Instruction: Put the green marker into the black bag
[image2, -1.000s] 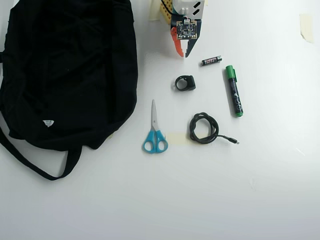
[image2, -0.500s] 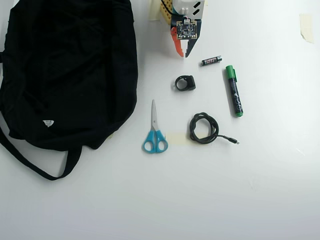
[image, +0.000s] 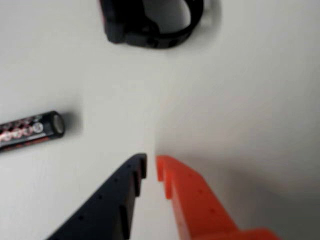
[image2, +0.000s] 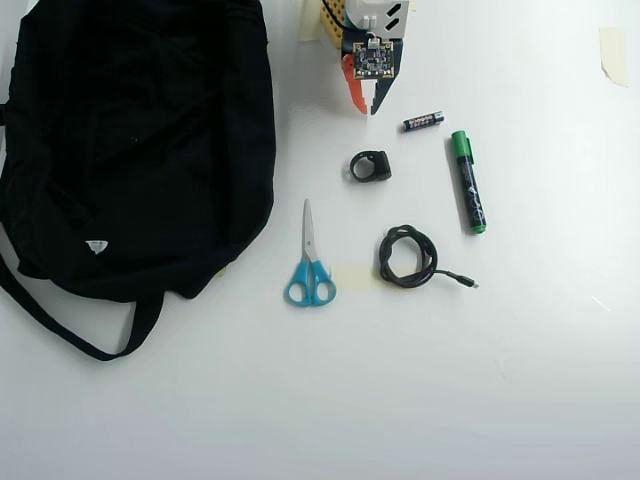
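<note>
The black bag (image2: 130, 150) lies at the left of the white table (image2: 400, 400) in the overhead view, and the green marker (image2: 467, 182) rests well apart from it at the right, just below the battery (image2: 423, 121), so nothing of the task is done yet. The gripper (image2: 366, 108) hangs near the top edge, nearly closed and empty, with only a thin gap between its black and orange jaws in the wrist view. Compared with the earlier overhead pictures, nothing has moved.

The end effector (image: 151, 166) has two tapered fingers: one orange, one black, each with stepped teeth at the tip and small round holes along its side. In the overhead view, a square black circuit board (image2: 373, 60) sits above them, below white and yellow housing parts.
</note>
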